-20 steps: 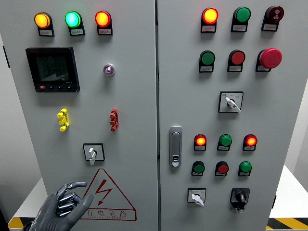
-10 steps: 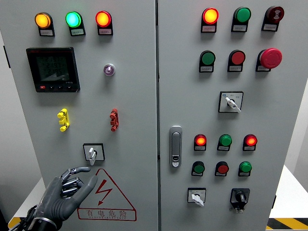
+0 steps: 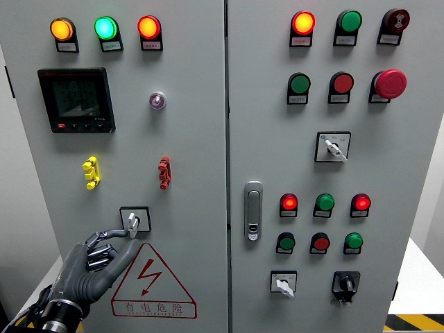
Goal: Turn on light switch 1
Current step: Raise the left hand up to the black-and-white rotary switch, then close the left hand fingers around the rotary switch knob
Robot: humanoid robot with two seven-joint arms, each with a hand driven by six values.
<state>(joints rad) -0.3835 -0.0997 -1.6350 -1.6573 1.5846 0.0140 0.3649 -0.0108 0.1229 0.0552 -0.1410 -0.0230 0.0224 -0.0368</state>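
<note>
- Lower left of the frame: the left hand [image 3: 92, 267], fingers loosely spread and holding nothing, reaches a fingertip to just below the rotary switch [image 3: 134, 220].
- The switch sits left of centre on the grey cabinet door [image 3: 194, 139] — above the warning triangle [image 3: 151, 283].
- Its small lever looks rigid, likely spring-stiff — best pinched across the lever and twisted.

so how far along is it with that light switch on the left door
Done: the left hand is up at the panel, its fingers loosely curled just below the rotary switch. In hand: the approach; the index fingertip sits beside the knob's lower end, but no grip shows. Left: grasp the knob and turn it; it points straight down now. Whether any lamp is tied to it cannot be told. The right hand is out of view.
</note>
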